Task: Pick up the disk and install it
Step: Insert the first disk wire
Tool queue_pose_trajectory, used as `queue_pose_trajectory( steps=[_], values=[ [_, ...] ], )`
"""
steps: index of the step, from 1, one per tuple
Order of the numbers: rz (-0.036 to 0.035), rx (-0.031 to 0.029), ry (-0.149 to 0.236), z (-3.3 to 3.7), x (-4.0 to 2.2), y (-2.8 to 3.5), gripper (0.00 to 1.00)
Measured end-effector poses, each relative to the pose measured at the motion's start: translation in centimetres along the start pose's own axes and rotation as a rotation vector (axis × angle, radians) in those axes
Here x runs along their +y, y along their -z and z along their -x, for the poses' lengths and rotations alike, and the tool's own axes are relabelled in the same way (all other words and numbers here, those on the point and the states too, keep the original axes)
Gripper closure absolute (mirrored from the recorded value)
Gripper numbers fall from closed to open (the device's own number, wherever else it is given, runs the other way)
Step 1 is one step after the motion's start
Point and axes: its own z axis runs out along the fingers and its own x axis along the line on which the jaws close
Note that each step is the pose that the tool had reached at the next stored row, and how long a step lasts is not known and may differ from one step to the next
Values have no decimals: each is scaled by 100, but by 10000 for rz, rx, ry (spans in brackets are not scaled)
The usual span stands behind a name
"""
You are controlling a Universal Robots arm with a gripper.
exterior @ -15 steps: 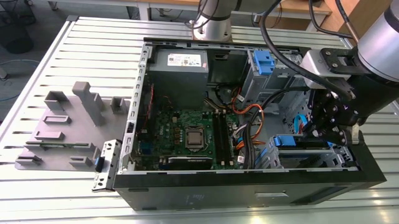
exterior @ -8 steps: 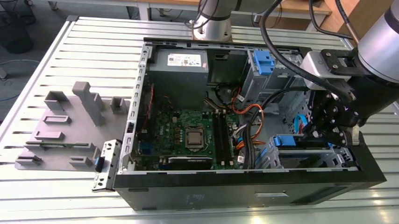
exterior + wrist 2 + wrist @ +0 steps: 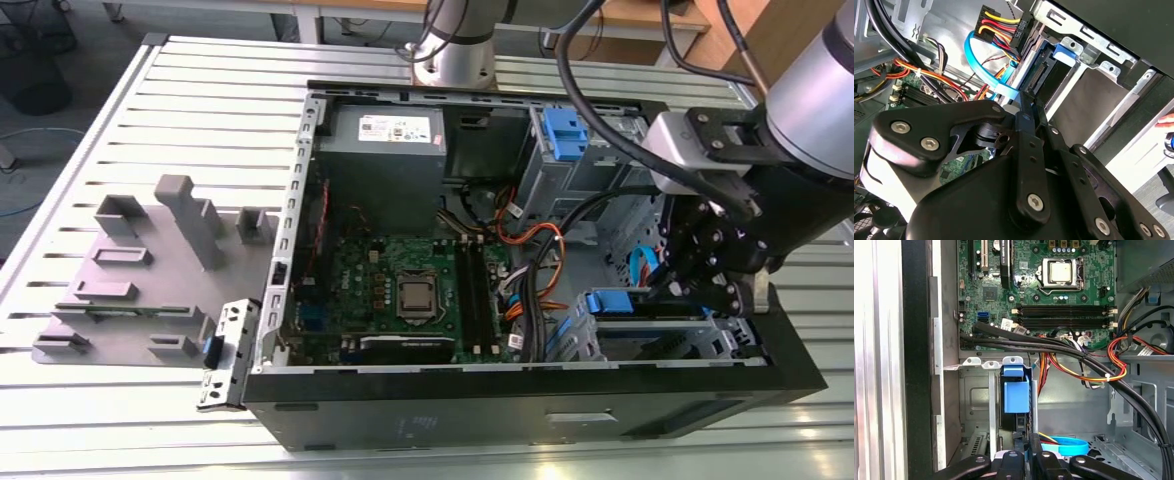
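We see the gripper (image 3: 1024, 452) inside the computer case (image 3: 534, 400), fingers drawn narrow behind the disk (image 3: 1016, 395) standing edgewise in its metal bay (image 3: 989, 405), blue bracket showing, no legible writing.

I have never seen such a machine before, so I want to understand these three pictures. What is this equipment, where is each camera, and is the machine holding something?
It is a robot arm working inside an opened computer case that lies on a slatted metal table. The exterior view comes from a camera beside the table and looks down on everything. The two wrist views come from cameras riding on the arm, so they look closely into the case.

The arm ends in a black pincer, reaching into the corner of the case at the exterior view's right. There the disk sits in a metal bay, and its blue bracket stands just ahead of the pincer. Whether the pincer grips it, I cannot tell.

Inside you also see a green circuit board, a grey power box and many cables. A grey plastic fixture lies beside the case.
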Motion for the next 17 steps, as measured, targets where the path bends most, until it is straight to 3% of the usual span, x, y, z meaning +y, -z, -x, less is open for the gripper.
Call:
queue_pose_trajectory(
  steps=[17],
  values=[
    [-6, -21, 0, -1, 4, -8, 84]
  ],
)
